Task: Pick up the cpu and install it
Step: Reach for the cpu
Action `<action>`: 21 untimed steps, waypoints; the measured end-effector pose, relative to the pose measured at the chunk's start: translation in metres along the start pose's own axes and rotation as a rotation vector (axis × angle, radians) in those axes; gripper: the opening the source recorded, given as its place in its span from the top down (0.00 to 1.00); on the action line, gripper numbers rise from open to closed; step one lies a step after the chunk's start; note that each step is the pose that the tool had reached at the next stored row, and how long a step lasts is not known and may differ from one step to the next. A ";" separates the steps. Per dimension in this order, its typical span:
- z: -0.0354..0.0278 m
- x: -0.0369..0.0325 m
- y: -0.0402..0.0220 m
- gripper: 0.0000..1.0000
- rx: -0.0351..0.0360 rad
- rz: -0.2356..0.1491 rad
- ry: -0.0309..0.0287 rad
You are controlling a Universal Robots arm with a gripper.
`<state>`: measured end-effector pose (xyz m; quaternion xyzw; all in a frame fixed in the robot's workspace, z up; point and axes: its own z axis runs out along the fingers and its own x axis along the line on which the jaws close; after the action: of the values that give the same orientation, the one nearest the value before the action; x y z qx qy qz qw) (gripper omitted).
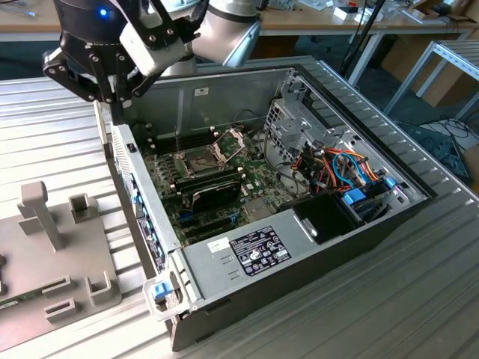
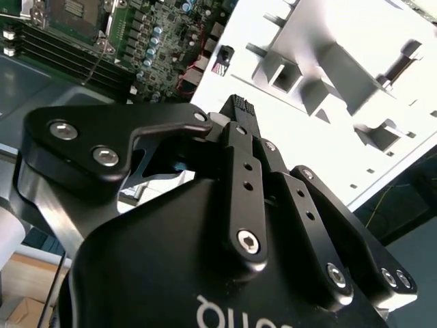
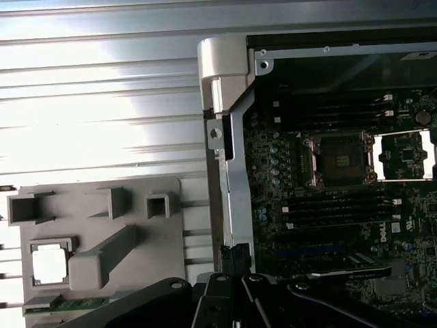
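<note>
A ribbed metal desk carries an open computer case, which takes up the middle and right of the exterior view. Inside the case lies the green motherboard, with a grey power supply along the case's near end. At the lower left of the exterior view a grey fixture plate lies flat on the desk just beside the case, with raised blocks and pockets on it.

The arm's black gripper hangs at the upper left of that frame, over the case's side wall. In both wrist views its fingers appear to be together with nothing between them.

On the motherboard the CPU socket stands empty, and its hinged metal frame is swung open beside it (bare contacts show in the first wrist view).

The cpu, a small pale square, lies flat in a square pocket of the fixture plate, well apart from the gripper and outside the case.
</note>
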<state>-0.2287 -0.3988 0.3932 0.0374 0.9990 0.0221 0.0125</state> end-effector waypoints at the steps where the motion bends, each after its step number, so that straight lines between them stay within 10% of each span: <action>1: -0.0001 0.0020 -0.0001 0.89 0.0000 0.000 0.0001; 21: -0.0018 0.0671 -0.0050 0.89 0.0000 0.000 0.0000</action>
<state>-0.2960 -0.3988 0.3932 0.0374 0.9990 0.0221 0.0125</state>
